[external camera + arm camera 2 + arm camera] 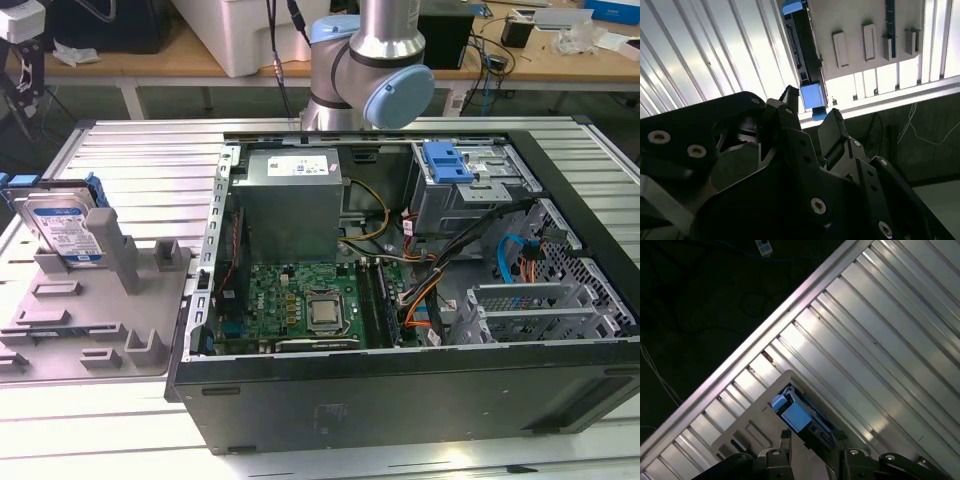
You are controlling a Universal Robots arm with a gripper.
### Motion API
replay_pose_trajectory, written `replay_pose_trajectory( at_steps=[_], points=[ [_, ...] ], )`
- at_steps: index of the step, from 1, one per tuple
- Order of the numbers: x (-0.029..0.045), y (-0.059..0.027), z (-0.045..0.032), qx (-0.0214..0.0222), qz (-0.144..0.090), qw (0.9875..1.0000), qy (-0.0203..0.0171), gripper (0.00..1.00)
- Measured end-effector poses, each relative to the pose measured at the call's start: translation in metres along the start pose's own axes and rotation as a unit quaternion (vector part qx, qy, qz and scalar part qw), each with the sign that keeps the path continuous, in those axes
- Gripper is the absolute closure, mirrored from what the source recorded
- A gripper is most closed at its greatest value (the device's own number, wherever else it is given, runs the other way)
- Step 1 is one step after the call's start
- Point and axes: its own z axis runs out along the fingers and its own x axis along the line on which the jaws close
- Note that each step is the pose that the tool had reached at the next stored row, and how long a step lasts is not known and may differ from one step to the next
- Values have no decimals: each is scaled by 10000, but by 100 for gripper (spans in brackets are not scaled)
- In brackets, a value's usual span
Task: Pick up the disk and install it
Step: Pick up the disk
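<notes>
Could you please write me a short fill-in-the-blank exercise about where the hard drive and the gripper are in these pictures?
1. The flat silver metal hard drive with the blue bracket stands in the grey plastic holder, on the exterior view's ___ of the open black computer case.
2. The plastic latch on the grey metal drive cage inside the case is ___ in colour.
3. In the second wrist view, the black gripper is ___ and holds nothing.
Missing words: left; blue; open.

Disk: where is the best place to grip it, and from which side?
Probably the upper edge, pinched across its two flat faces, coming from above: the disk stands on edge in the grey holder, its lower part seated and its top free.
</notes>
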Motion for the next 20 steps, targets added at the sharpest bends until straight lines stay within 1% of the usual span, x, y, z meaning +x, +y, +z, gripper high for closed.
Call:
replay_pose_trajectory(
  at_steps=[2,5,8,9,10,12,13,14,16,18,20],
  points=[
    [0,0,0,5,-167,9999,1,56],
    [0,0,1,12,-460,9989,2,56],
    [0,0,4,20,-738,9973,2,56],
    [0,0,5,22,-822,9966,3,56],
    [0,0,5,24,-928,9957,2,56],
    [0,0,4,29,-1152,9933,3,56],
    [0,0,4,33,-1304,9915,3,56],
    [0,0,5,37,-1463,9892,4,56],
    [0,0,5,42,-1632,9866,5,56],
    [0,0,5,47,-1826,9832,5,56],
    [0,0,5,52,-2021,9794,6,56]
  ],
)
